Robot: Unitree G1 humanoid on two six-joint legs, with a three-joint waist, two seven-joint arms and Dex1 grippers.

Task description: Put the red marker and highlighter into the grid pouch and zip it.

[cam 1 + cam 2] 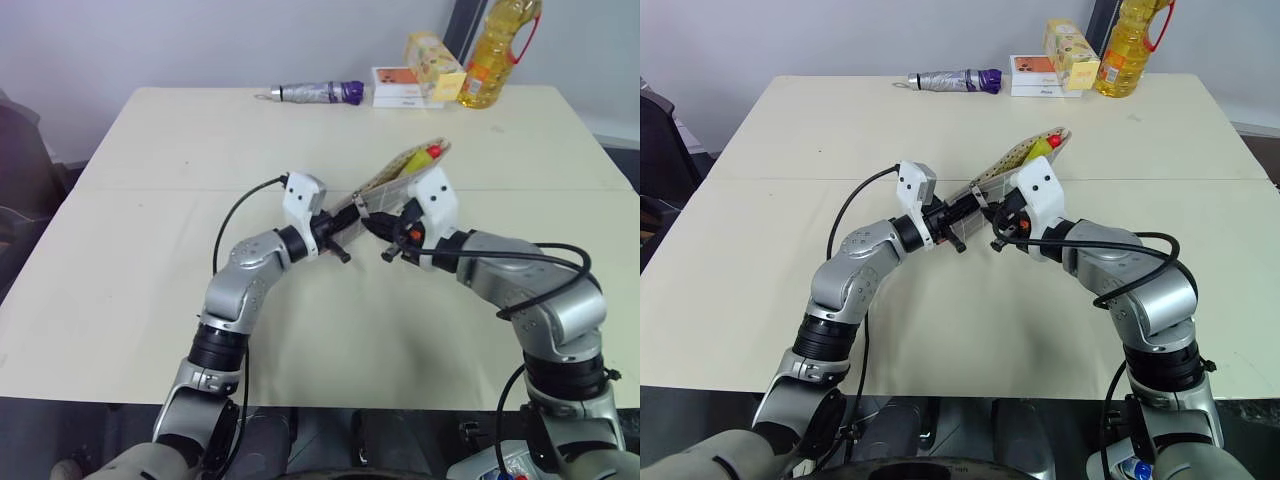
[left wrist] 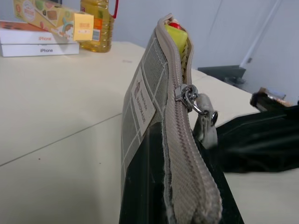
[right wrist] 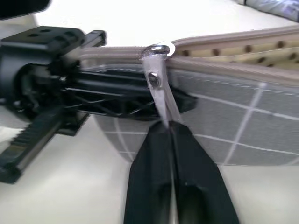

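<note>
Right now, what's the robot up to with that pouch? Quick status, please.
Left gripper shut on pouch, right gripper shut on zipper pull. Marker, highlighter inside. Pouch mostly unzipped. Highlighter may block zipper.

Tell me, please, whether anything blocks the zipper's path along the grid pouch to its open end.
Possibly: the highlighter and red marker poke from the open end of the grid pouch and may jam the slider there. The right gripper already pinches the pull cord; the left gripper clamps the pouch's closed end.

A plain test room or lab: a wide cream tabletop (image 1: 150,200) stands against a bare pale wall (image 1: 200,40). At the tabletop's far edge sit unrelated props: a yellow plastic oil bottle (image 1: 492,55), stacked white phone boxes (image 1: 400,88) and a folded purple-and-silver umbrella (image 1: 315,93).
</note>
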